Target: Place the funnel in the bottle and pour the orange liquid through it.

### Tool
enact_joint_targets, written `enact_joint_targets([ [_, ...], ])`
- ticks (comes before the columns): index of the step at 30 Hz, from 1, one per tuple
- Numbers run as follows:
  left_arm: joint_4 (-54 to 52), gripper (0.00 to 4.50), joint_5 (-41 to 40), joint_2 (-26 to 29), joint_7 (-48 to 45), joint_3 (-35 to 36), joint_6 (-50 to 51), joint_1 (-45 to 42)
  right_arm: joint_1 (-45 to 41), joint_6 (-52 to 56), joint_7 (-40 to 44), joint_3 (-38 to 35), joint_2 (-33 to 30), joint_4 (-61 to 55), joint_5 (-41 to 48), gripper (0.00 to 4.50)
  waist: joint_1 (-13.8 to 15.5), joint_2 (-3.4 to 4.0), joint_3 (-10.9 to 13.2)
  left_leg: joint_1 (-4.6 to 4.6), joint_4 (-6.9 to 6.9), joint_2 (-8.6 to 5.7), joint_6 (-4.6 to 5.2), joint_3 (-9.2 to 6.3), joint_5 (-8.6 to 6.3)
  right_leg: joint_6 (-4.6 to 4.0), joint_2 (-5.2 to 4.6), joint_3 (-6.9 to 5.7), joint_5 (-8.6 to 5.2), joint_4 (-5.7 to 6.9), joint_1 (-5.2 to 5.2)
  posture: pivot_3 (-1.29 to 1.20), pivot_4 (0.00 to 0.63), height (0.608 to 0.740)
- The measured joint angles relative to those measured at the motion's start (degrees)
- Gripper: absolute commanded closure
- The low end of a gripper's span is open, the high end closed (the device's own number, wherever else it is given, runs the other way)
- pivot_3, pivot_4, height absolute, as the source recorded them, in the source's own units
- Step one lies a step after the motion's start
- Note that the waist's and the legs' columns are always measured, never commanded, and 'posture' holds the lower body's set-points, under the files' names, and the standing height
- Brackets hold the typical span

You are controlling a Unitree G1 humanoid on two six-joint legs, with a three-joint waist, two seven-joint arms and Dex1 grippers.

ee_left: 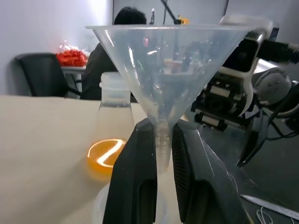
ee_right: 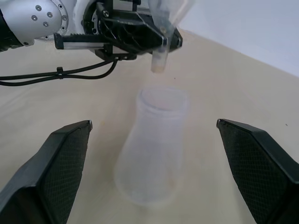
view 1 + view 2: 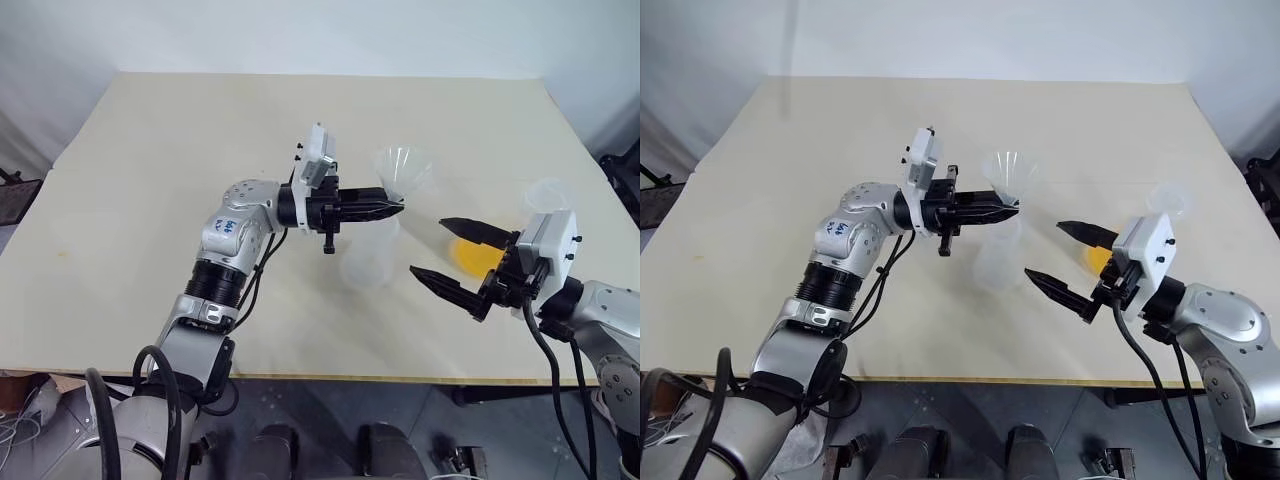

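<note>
My left gripper [image 3: 397, 208] is shut on the thin spout of the clear funnel [image 3: 402, 170], which it holds upright in the air. Seen from the right wrist, the funnel's spout [image 2: 159, 63] hangs a little above the open mouth of the clear bottle [image 2: 152, 149], apart from it. The bottle [image 3: 370, 256] stands on the table just under the left gripper. The orange liquid [image 3: 474, 258] pools in a clear conical flask [image 3: 548, 194] to the right. My right gripper [image 3: 428, 246] stands open and empty between the bottle and the flask, its fingers [image 2: 65, 154] either side of the bottle in its own view.
The pale wooden table [image 3: 200, 150] stretches wide to the left and back. Its front edge [image 3: 330, 378] lies close below both arms. Beyond the table a person [image 1: 110, 46] sits with their back turned, next to a dark chair [image 1: 42, 70].
</note>
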Motion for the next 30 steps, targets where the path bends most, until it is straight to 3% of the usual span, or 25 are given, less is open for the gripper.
enact_joint_targets([
  [18, 9.31, 4.34, 5.38, -1.77, -0.24, -0.55, -6.26, -2.17, 1.51, -0.05, -0.41, -0.01, 0.00, -0.95, -0.09, 0.00, 0.89, -0.01, 0.01, 0.00, 0.01, -0.04, 0.01, 0.01, 0.00, 0.01, -0.01, 0.00, 0.00, -0.01, -0.01, 0.00, 0.150, 0.740],
  [30, 9.02, 0.55, 5.69, -1.75, -1.30, -0.65, -5.60, -2.54, 1.95, -0.21, -0.35, -0.02, -0.03, -0.94, -0.35, 0.00, 0.96, -0.01, 0.01, 0.00, 0.02, -0.09, 0.02, 0.01, -0.01, 0.01, -0.02, 0.00, 0.01, -0.01, 0.00, 0.00, 0.150, 0.740],
])
